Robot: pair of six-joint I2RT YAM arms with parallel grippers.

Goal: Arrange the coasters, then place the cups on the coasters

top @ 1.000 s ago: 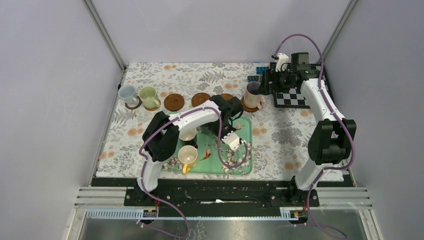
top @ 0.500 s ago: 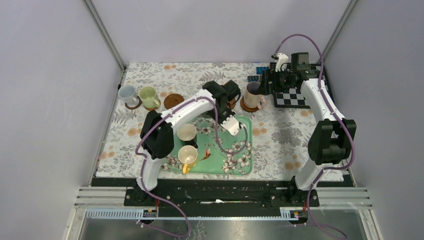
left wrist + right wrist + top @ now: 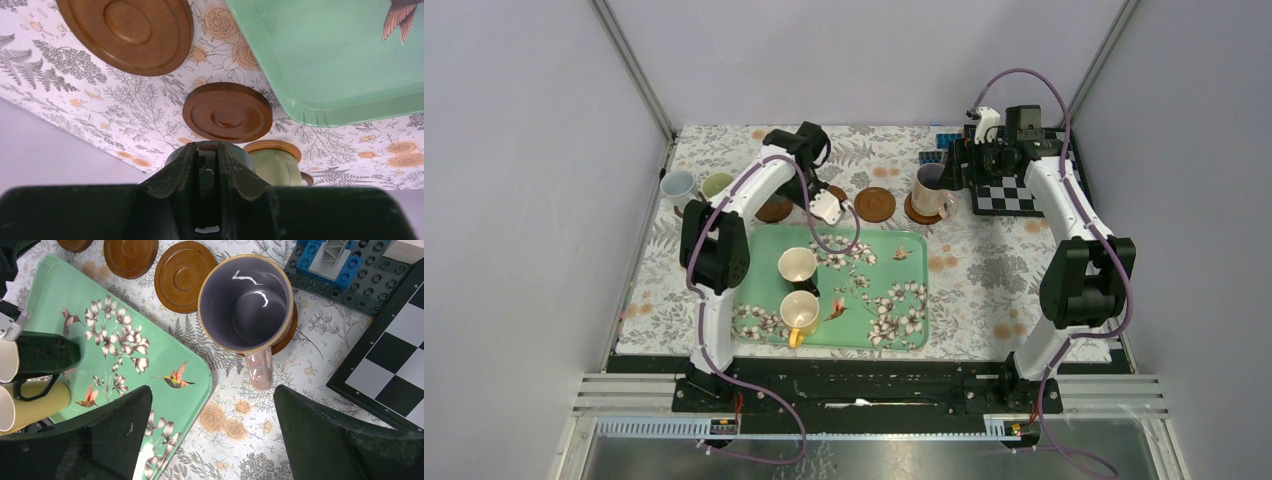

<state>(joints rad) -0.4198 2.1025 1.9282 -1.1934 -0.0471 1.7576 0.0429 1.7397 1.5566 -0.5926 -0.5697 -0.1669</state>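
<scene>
Seeing left fingers [image 3: 181, 172] clenched tight, a dark cup held between them. Just past the tips on the tabletop [image 3: 75, 85]: dark coaster [image 3: 227, 112], bare. Beyond that, olive green cup [image 3: 272, 170] standing on a tan coaster [image 3: 272, 145]. Nearer the lens: lighter coaster [image 3: 125, 30], also bare, near the corner of the green tray [image 3: 325, 60]. The dark round shape right behind the fingertips is the held cup.

Seeing right fingers [image 3: 345, 440] spread wide, released, gripping nothing. Hovering above the pinkish cup [image 3: 245, 302]: upright, purple inside, handle toward the lens, seated on a rimmed coaster [image 3: 289, 335]. Just beside it on the tray side: empty coaster [image 3: 185, 275], two more bare ones in line past that. Checkerboard [image 3: 395, 375] near, on the other side.

From the top view: pale blue cup [image 3: 679, 185] at back left, on a coaster, just beside the olive one. Dark green cup [image 3: 797, 265] and yellow cup [image 3: 801, 310] close together on the tray's left half, off any coaster.
</scene>
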